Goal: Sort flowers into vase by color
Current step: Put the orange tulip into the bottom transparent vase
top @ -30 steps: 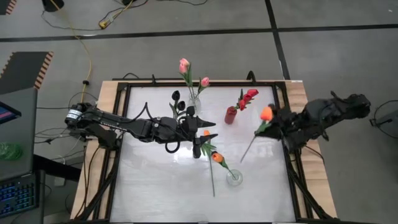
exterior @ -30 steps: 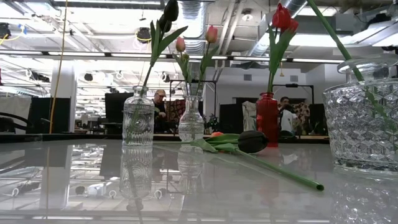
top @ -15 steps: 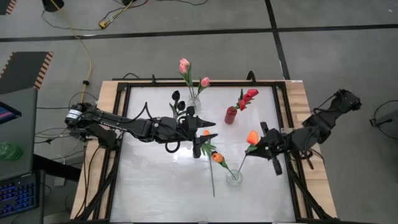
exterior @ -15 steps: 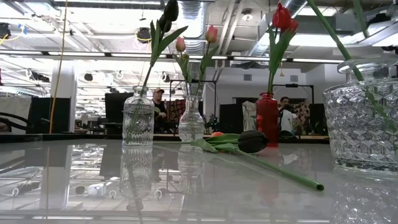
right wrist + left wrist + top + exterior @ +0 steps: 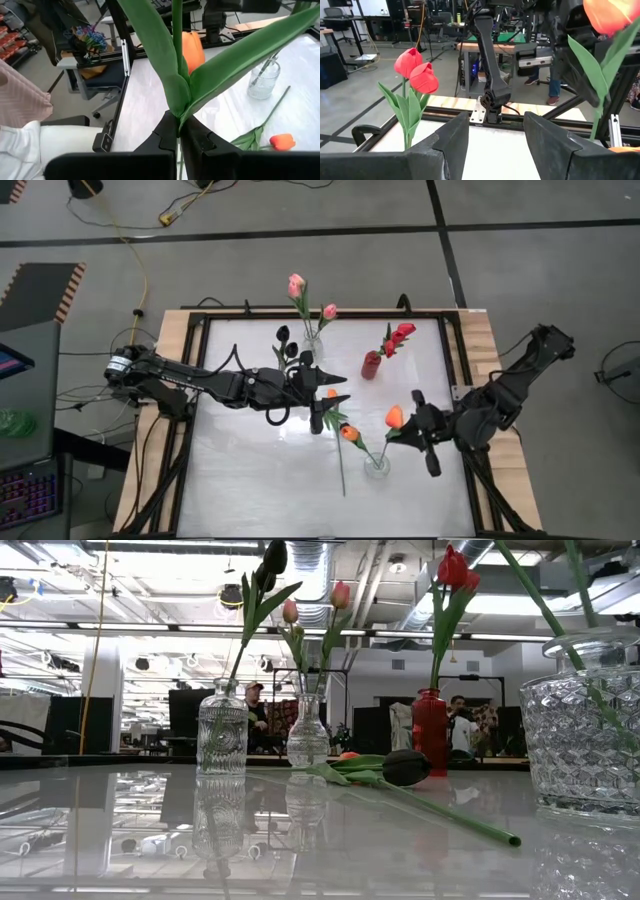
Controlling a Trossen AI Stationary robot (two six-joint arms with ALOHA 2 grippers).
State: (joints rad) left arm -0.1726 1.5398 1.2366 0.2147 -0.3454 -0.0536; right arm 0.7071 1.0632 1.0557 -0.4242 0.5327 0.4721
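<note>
Your right gripper (image 5: 408,433) pinches an orange tulip (image 5: 394,417) by its stem, above the clear vase (image 5: 377,467) near the table's right edge. Your left gripper (image 5: 335,388) hovers mid-table, fingers wide apart, beside a black tulip (image 5: 405,767) lying flat.

The white table top (image 5: 260,470) sits in a black frame with pale wooden edges (image 5: 175,325). Left of the table, a yellow cable (image 5: 143,265) trails across the grey floor, near a hazard-striped mat (image 5: 40,290). A keyboard (image 5: 22,495) lies off the table's near left corner. Beyond the table, seated people (image 5: 258,705) show in the room.
</note>
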